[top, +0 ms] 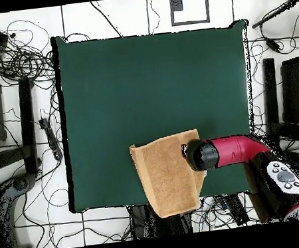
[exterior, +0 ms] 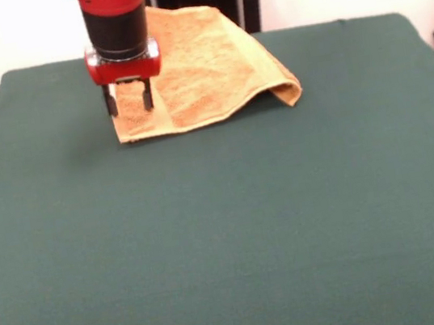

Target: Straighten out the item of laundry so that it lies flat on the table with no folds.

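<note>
The item of laundry (exterior: 202, 62) is an orange-yellow towel lying at the far side of the green table (exterior: 229, 242). Its right edge is folded over into a raised lip (exterior: 289, 88), and its far part runs past the table's edge. My gripper (exterior: 128, 102) stands open over the towel's near left corner, with towel showing between the fingers (exterior: 110, 105). I cannot tell whether the tips touch the cloth. In the overhead view the towel (top: 163, 174) hangs over the table's (top: 147, 83) bottom edge, and the red arm (top: 232, 152) covers part of its right edge and hides the fingers.
Cables (top: 18, 61) and dark stands (top: 26, 123) lie on the floor around the table. Most of the green top spreads out in front of the towel.
</note>
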`<state>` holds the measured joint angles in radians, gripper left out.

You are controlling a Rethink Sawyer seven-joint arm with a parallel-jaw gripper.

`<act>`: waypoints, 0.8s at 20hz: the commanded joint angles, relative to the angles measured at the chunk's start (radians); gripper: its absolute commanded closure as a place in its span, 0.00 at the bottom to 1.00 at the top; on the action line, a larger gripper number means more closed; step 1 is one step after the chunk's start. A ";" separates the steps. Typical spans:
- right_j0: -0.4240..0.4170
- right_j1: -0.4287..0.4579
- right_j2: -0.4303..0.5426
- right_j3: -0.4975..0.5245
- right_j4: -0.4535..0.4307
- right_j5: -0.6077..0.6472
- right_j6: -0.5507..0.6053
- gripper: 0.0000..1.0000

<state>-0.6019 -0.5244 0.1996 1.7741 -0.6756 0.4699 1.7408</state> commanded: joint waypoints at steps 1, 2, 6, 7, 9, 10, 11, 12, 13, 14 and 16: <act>0.058 0.038 0.071 -0.051 -0.029 -0.092 0.038 0.00; 0.058 0.038 0.069 -0.051 -0.028 -0.096 0.037 0.00; 0.061 0.047 0.062 -0.058 -0.031 -0.115 0.036 0.00; 0.060 0.050 0.061 -0.060 -0.031 -0.118 0.034 0.00; 0.060 0.053 0.062 -0.064 -0.028 -0.120 0.031 0.00; 0.060 0.054 0.061 -0.062 -0.030 -0.122 0.030 0.00; 0.059 0.054 0.061 -0.062 -0.030 -0.124 0.028 0.00; 0.057 0.054 0.061 -0.062 -0.030 -0.124 0.025 0.00; 0.057 0.055 0.061 -0.062 -0.031 -0.125 0.025 0.00; 0.056 0.056 0.062 -0.063 -0.031 -0.126 0.024 0.00; 0.056 0.060 0.062 -0.067 -0.032 -0.126 0.022 0.00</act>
<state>-0.5869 -0.5192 0.1998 1.7683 -0.6756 0.4062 1.7408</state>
